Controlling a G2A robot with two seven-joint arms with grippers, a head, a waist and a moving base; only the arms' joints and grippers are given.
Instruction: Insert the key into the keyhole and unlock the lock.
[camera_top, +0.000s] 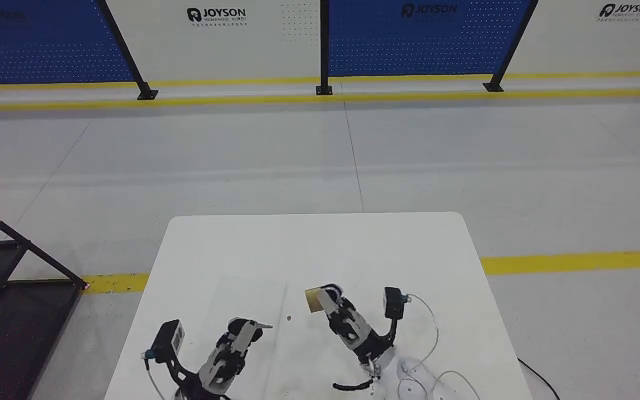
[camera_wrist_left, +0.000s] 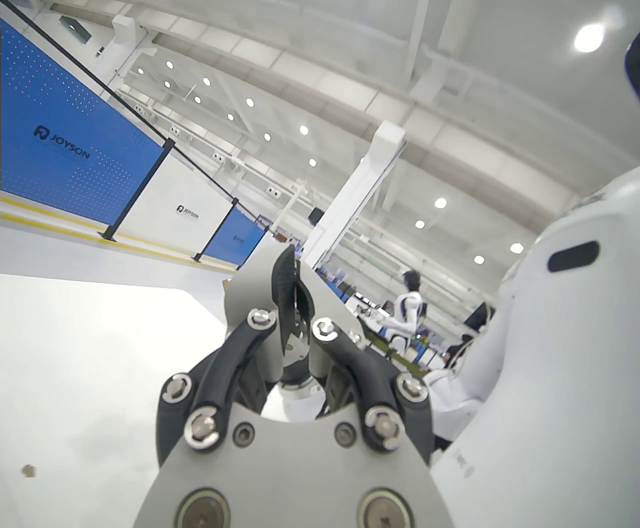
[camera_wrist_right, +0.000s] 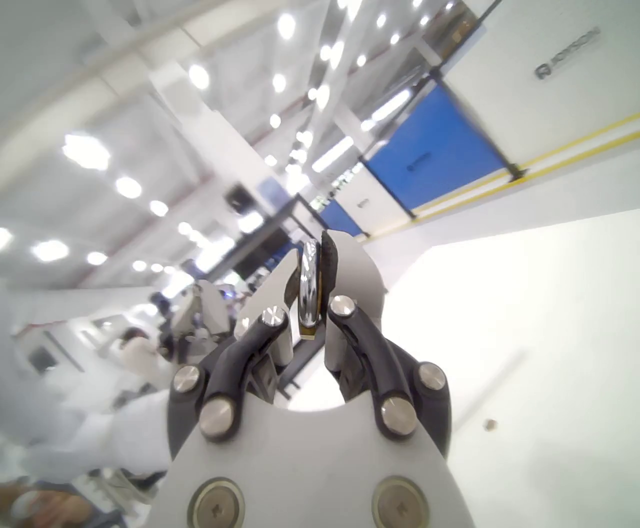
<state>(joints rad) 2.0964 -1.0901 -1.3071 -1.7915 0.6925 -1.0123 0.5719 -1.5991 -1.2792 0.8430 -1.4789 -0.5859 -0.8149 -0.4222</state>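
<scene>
bright glare from ceiling lights (camera_wrist_left: 589, 37)

plain white table (camera_top: 300, 250). brass-yellow lock (camera_top: 314, 299) with mirror-silver shackle (camera_wrist_right: 309, 285). silvery key (camera_top: 264, 325). pale grey left gripper (camera_wrist_left: 292, 265) and right gripper (camera_wrist_right: 320, 250), black links, black ribbed pads (camera_wrist_right: 329, 260). blue dotted barrier panels (camera_top: 60, 40); yellow floor stripes (camera_top: 560, 263).

Both arms lie low over the near edge of the counter (camera_top: 300, 240). The left gripper (camera_wrist_left: 289, 272), at near left, has its jaws pinched on the key (camera_top: 265, 325). The right gripper (camera_wrist_right: 320, 265), just right of it, clamps the lock (camera_wrist_right: 310, 282) by its shackle.
</scene>
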